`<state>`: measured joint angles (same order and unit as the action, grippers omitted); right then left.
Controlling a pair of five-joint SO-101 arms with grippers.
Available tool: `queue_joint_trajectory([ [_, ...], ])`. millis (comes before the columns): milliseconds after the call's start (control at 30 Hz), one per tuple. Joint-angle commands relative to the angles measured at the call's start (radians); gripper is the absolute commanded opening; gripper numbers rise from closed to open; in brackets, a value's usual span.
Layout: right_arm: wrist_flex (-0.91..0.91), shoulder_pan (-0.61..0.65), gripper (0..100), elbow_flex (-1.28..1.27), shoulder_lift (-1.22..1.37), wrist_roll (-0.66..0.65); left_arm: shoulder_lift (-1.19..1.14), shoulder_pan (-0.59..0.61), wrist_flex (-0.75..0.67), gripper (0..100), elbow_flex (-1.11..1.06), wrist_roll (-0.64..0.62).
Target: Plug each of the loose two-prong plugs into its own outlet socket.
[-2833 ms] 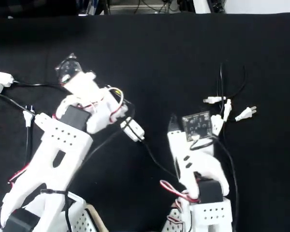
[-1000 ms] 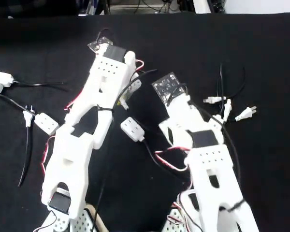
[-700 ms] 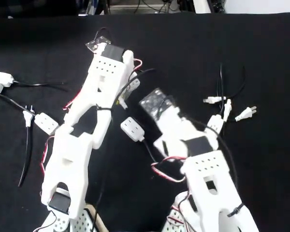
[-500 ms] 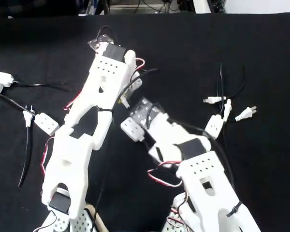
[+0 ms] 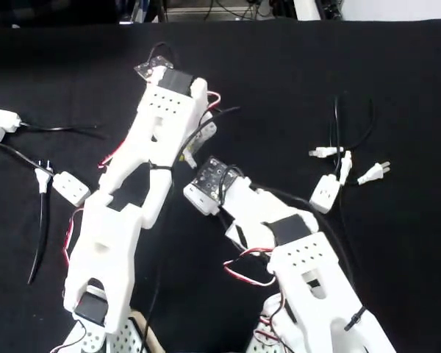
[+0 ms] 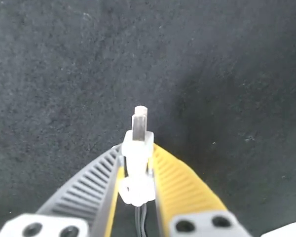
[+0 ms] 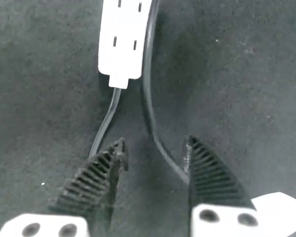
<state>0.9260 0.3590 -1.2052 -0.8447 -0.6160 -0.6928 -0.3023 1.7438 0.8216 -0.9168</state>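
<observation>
The left end effector (image 6: pixel 136 165) clamps a white two-prong plug (image 6: pixel 136 143). The right end effector (image 7: pixel 155 153) hangs apart beside a white plastic socket block (image 7: pixel 122 39).

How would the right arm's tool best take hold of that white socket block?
Across its two long flat sides, coming down from above: the socket block lies flat, slots up, with parallel sides. The right tool is open near its cord end. A black cable runs along one side; probably avoid pinching it.
</observation>
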Motion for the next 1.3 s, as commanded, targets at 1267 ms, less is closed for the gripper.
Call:
queue_joint_trajectory([
  [1267,0.209,0.012,1.1,0.355,-0.016,0.147,-0.117,-0.134,0.014,3,-0.087,0.014],
])
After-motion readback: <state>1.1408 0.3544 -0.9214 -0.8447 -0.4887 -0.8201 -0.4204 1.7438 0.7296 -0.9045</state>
